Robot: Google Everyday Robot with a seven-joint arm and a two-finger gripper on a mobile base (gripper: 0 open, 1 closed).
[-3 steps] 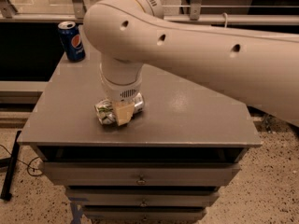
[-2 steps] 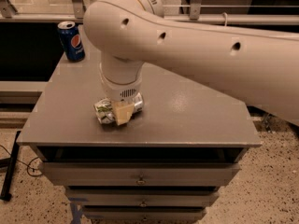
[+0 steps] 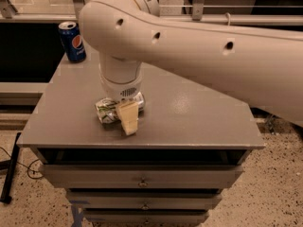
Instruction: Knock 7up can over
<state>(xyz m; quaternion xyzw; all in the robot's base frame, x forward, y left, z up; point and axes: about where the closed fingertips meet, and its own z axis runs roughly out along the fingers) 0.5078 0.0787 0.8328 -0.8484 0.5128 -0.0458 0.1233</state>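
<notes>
The big white arm crosses from the right edge to the upper left and bends down over the left middle of the grey cabinet, probably because the target is there. The 7up can seems to lie on its side under the wrist, so I judge the knocking is done and the gripper has just let go. The Pepsi can stands upright in the upper left corner, well apart and not in the way, and the gripper is low against the 7up can; it is apart, not clamped.
</notes>
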